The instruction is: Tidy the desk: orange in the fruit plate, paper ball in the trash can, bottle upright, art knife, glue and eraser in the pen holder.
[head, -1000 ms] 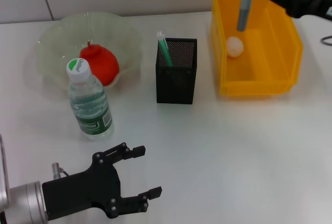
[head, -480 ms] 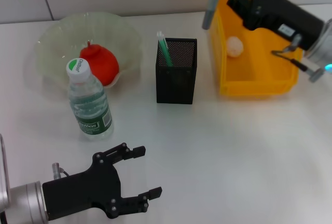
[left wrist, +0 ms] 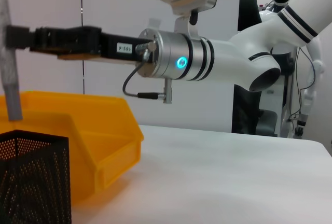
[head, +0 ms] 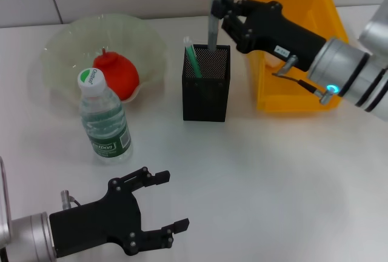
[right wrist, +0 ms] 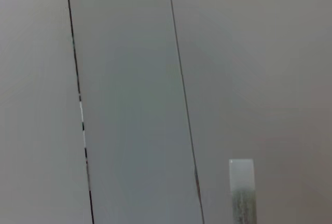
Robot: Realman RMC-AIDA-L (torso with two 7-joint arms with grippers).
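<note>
Fingers of your right gripper [head: 219,8] clamp the grey art knife [head: 213,13], tip just above the mesh pen holder [head: 206,89] with a green pen [head: 193,59]; left gripper [head: 160,206] sits spread.

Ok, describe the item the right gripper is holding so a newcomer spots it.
Find the black mesh pen holder mid-table. Directly above it the right gripper holds a slim grey stick upright. Unlike the green-and-white pen already inside, it's grey and gripped.

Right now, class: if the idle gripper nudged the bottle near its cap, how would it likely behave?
The bottle stands upright, tall on a narrow base, so a push near the cap would probably tip it. It looks nearly full of water, so likely heavy for its size. Once down, its round body would probably roll. The left gripper is open, apart from it.
</note>
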